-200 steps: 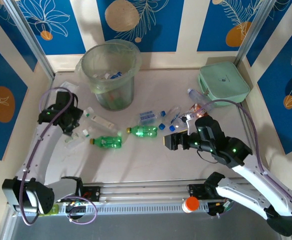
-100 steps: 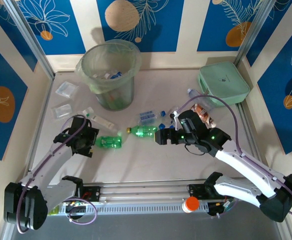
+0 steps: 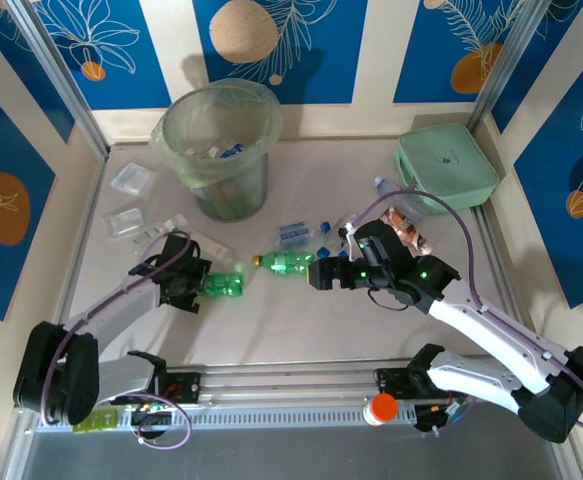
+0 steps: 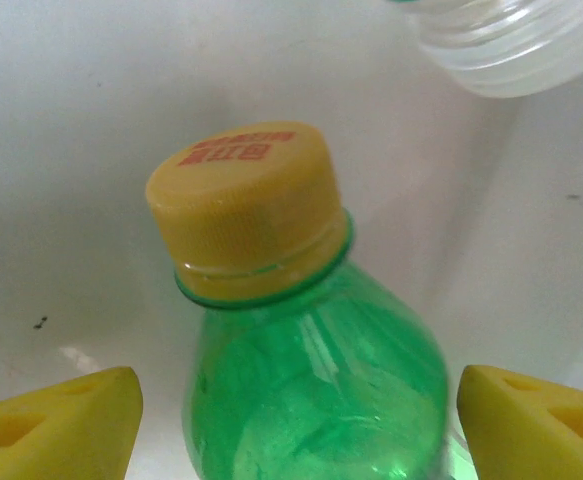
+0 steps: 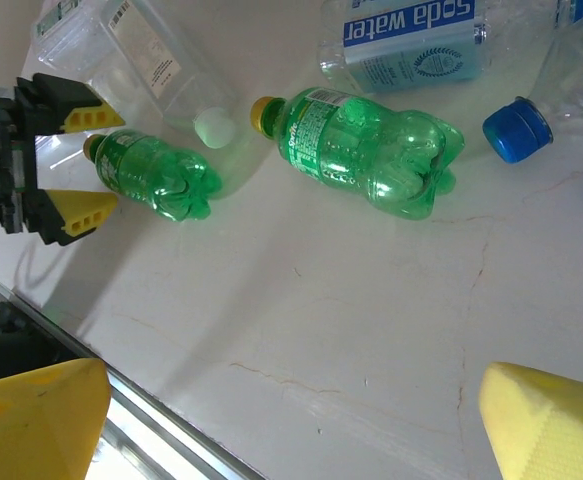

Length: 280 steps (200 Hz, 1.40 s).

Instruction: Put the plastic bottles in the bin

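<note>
Both open, empty: my right gripper [image 5: 291, 420] hovers, my left gripper [image 5: 81, 165] straddles the green bottle [image 4: 311, 390] neck, apparently untouched; taper may squirt out on closing.

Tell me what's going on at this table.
Two robot arms are putting plastic bottles in the bin, which already holds a few. The left gripper has its open fingers on either side of a small green bottle lying on the table, at its yellow-capped end, not yet squeezing it. The right gripper, also open, hovers beside another green bottle without touching it. Clear bottles lie farther back.
</note>
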Motion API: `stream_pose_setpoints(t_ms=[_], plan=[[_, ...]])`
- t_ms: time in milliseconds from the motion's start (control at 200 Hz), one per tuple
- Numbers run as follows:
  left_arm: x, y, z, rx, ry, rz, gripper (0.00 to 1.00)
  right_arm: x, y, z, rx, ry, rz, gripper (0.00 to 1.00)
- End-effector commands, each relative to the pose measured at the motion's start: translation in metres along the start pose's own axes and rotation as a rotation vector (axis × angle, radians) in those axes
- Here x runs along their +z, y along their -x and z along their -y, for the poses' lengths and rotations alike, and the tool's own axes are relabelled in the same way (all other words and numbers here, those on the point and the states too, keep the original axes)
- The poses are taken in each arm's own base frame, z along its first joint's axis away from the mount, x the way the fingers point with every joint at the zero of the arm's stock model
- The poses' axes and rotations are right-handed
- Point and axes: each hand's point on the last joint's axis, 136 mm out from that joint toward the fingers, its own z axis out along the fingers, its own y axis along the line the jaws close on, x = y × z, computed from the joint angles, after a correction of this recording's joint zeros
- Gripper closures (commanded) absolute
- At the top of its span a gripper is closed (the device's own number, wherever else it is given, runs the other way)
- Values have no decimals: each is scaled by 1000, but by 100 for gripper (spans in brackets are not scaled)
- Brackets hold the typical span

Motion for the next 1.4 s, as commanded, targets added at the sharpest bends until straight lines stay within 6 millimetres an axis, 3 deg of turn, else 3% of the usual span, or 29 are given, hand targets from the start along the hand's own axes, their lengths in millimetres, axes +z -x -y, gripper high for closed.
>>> stream_pose_setpoints(t_ms=[0, 315, 425, 605, 750, 885, 1045, 1225, 1395], plan=[[7, -5, 2, 9, -9, 4, 20, 1, 2, -1, 4, -3, 2, 5], [16, -9, -10, 58, 40, -2, 40, 1, -3, 0, 8, -3, -5, 5], [6, -8, -9, 135, 46, 13, 46, -6, -2, 1, 2, -7, 11, 5], [-10, -14, -13, 270, 37, -9, 47, -19, -1, 1, 4, -6, 32, 5], [-23, -31, 5, 412, -94, -67, 54, -25, -2, 0, 6, -3, 37, 5], [-46, -49, 34, 618, -242, -100, 57, -30, 1, -1, 3, -13, 35, 5], [-92, -82, 72, 924, -479, -127, 61, -38, 11, -2, 13, -56, 79, 2], [-149, -124, 97, 1265, -755, -149, 62, -58, 22, -37, -95, 113, 124, 3], [-178, -149, 108, 1453, -887, -159, 65, -75, 33, -59, -151, 220, 174, 5]])
